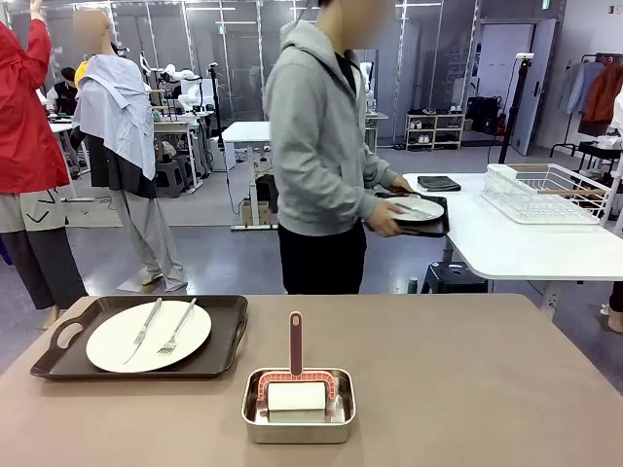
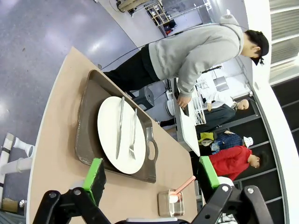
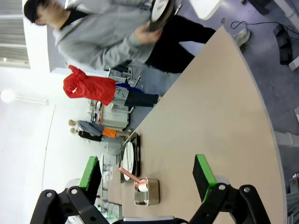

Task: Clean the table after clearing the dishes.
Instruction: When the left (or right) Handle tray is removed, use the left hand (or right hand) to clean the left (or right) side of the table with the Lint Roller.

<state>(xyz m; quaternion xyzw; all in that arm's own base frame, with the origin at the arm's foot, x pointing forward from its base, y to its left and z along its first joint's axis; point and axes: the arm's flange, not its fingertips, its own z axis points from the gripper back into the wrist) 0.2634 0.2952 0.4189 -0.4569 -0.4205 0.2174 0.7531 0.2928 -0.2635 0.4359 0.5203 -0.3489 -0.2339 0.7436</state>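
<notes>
Table (image 1: 467, 389) part cleared: one tray (image 1: 226, 331) at the near left, with plate (image 1: 117, 345), knife (image 1: 143, 329) and fork (image 1: 178, 328) side by side on it. Just right of it, at the near middle, a steel pan (image 1: 253, 428) holding a roller (image 1: 297, 397), pink handle (image 1: 296, 341) sticking up. Past the far edge, a person (image 1: 316, 146) carrying the second tray (image 1: 433, 230) beside the white table (image 1: 516, 243).

Left pincer (image 2: 152, 171) spread wide, aimed at the near tray, well apart from it. Right pincer (image 3: 145, 171) spread too, over bare table, pinching nothing.

Probably clearing in hand, wiping to follow. Take the tray by a handle or long rim. Hold it level against sliding cutlery. Lift clear of the pan. Leave the roller until after the tray's removal.
</notes>
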